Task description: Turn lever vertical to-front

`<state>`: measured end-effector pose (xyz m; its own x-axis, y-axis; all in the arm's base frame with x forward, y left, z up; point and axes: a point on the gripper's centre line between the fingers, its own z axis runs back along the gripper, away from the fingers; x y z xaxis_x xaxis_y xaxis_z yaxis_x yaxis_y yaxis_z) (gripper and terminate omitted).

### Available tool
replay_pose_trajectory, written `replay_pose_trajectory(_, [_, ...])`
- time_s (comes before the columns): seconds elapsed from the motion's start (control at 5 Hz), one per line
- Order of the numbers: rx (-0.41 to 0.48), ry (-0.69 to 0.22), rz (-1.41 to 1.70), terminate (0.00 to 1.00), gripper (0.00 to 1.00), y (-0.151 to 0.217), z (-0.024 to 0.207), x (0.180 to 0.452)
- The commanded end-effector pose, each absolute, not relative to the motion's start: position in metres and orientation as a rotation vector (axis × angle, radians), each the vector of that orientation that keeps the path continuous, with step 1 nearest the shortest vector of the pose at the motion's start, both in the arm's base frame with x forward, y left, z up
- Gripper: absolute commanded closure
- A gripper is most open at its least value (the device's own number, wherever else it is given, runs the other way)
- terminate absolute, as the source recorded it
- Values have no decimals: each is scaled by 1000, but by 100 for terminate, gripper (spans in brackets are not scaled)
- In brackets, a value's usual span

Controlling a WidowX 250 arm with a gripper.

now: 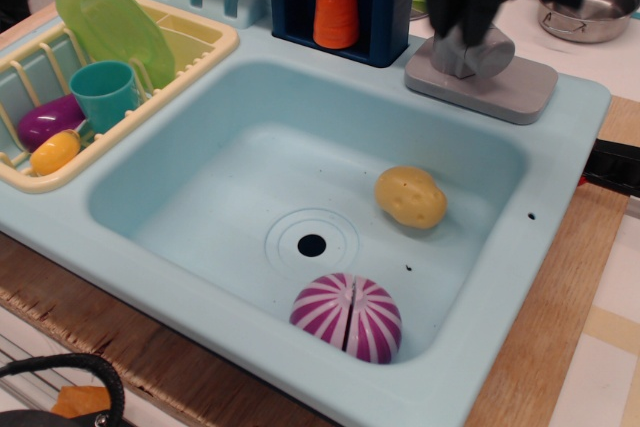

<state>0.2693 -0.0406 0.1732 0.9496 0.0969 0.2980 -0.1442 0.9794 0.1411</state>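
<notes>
Two toy foods lie in the pale blue sink basin (200,187), but first, at far left, a cream dish rack (215,47) holds a green plate (112,25), a teal cup (103,93), a purple eggplant (48,119) and a yellow piece (55,152). An orange carrot (337,1) stands in the dark blue caddy (390,7). In the basin sit a striped purple onion (347,316) and a yellow potato (410,196). At upper right the black gripper (478,2) hangs blurred over the grey faucet base (500,87), covering the lever; only its round hub (486,50) shows. Whether the jaws grip anything cannot be told. A steel pot (592,5) sits behind.
</notes>
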Motion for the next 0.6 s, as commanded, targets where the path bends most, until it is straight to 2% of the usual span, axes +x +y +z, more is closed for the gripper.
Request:
replay_pose_trajectory(0.0, [159, -246, 201, 0, 100, -19, 177, 258])
replay_pose_trajectory(0.2, [150, -221, 212, 0, 100, -20, 174, 250])
replay_pose_trajectory(0.4, [126, -156, 190, 0, 100, -21, 174, 251])
